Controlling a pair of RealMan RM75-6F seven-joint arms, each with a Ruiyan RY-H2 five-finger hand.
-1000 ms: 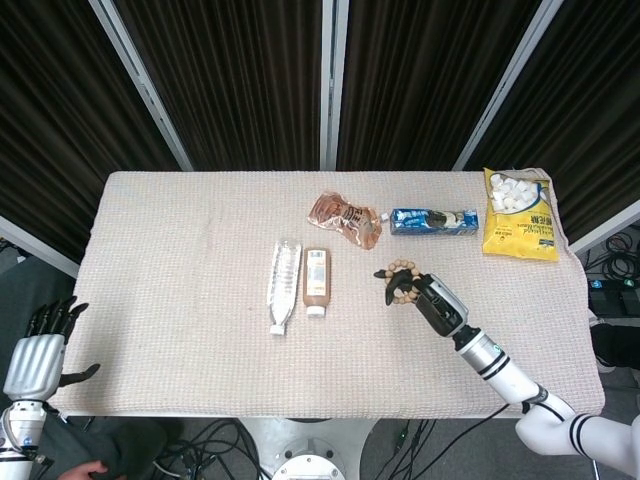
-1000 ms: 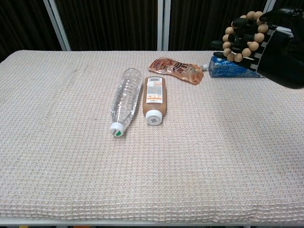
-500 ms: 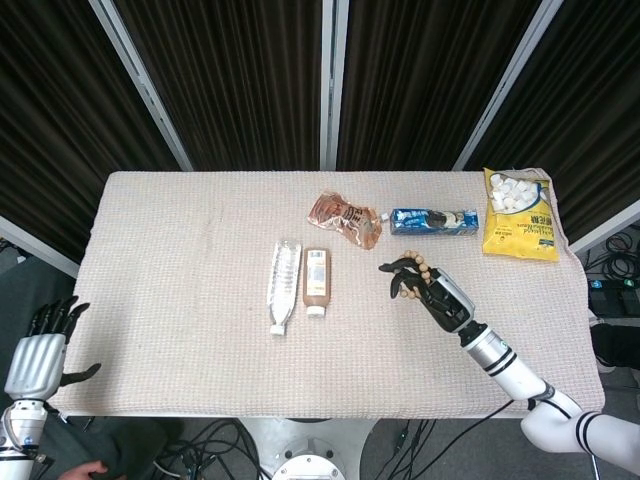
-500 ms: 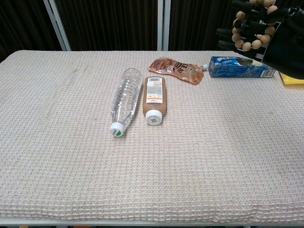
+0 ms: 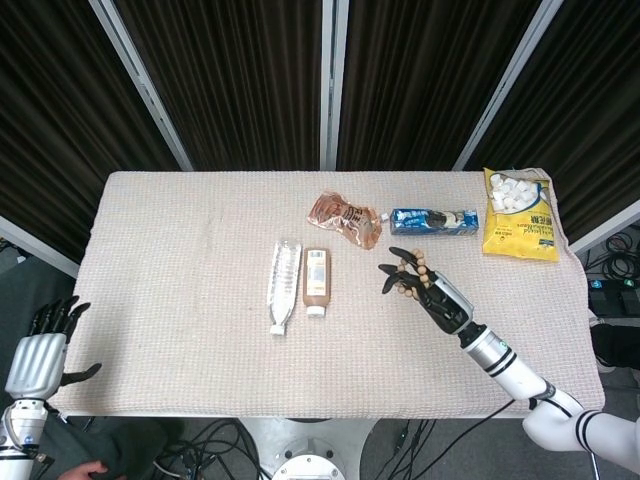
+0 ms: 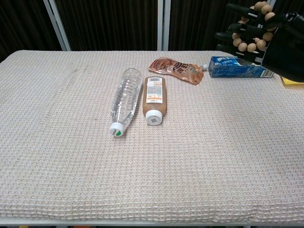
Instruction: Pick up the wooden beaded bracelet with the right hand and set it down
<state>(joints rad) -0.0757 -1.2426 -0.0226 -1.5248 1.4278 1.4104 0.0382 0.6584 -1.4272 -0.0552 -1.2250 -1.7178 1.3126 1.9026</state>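
Fingers (image 6: 237,36) have spread, bracelet (image 6: 251,29) still draped (right hand (image 5: 428,290)).

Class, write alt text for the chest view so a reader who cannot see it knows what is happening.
At upper right, the robot's black right hand holds a wooden beaded bracelet above a blue snack packet. On the beige woven table cover lie a clear plastic bottle, a brown bottle beside it, and a crumpled brown pouch.

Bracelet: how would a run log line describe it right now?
right hand | holds bracelet above table | left hand open, idle
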